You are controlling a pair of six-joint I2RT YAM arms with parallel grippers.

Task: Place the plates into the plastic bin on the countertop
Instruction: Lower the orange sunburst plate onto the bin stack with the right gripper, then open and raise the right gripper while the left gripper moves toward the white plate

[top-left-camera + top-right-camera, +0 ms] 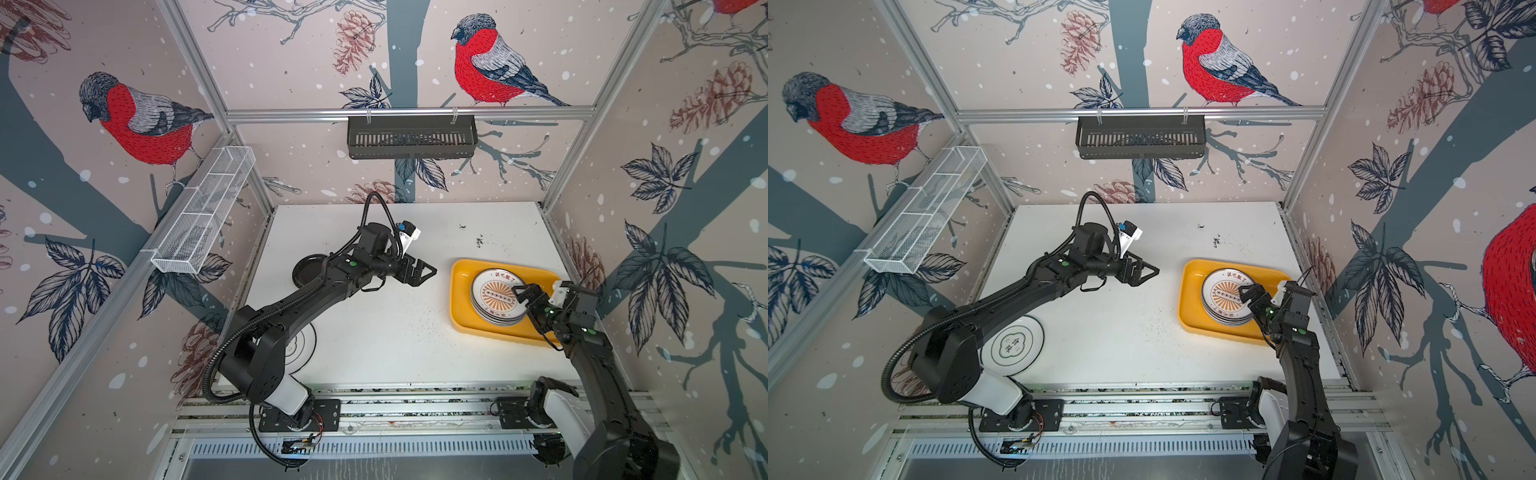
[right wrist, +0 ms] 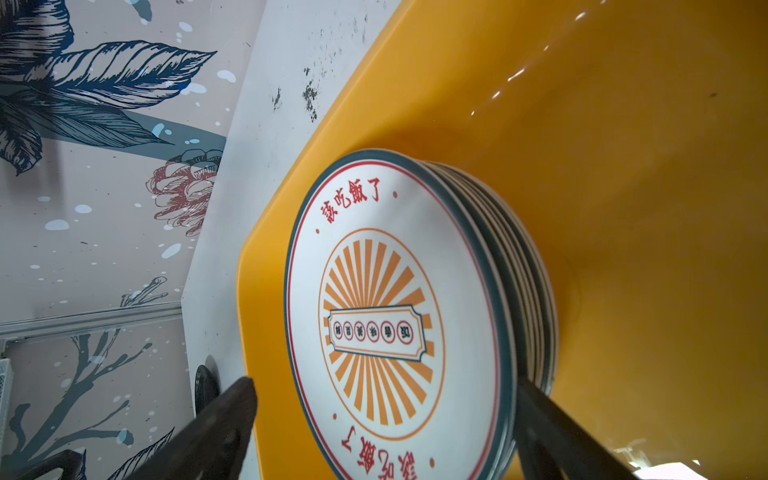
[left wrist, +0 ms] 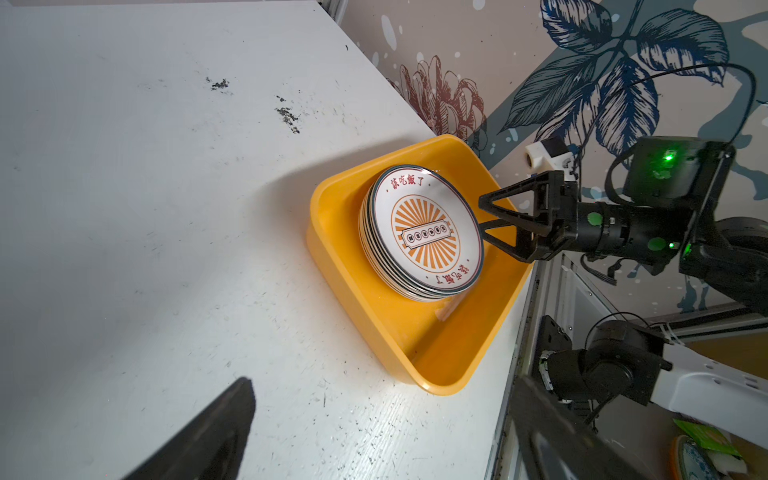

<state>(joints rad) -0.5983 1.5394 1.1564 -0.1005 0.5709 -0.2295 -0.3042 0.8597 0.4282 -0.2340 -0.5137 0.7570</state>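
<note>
plates [image 1: 494, 296] stacked in plastic bin [image 1: 459, 300]; right gripper [image 1: 520, 291] at their rim, jaws apart; left gripper [image 1: 428, 272] raised, spread.

You're in a robot test booth, lab-built, aluminium framing [image 1: 291, 114] all around you, bullfinch wallpaper [image 1: 482, 70] standing in for walls, left arm [image 1: 291, 303] and right arm [image 1: 598, 365] bolted to a rail [image 1: 415, 405] at the front of a scuffed white countertop [image 1: 395, 340].
</note>
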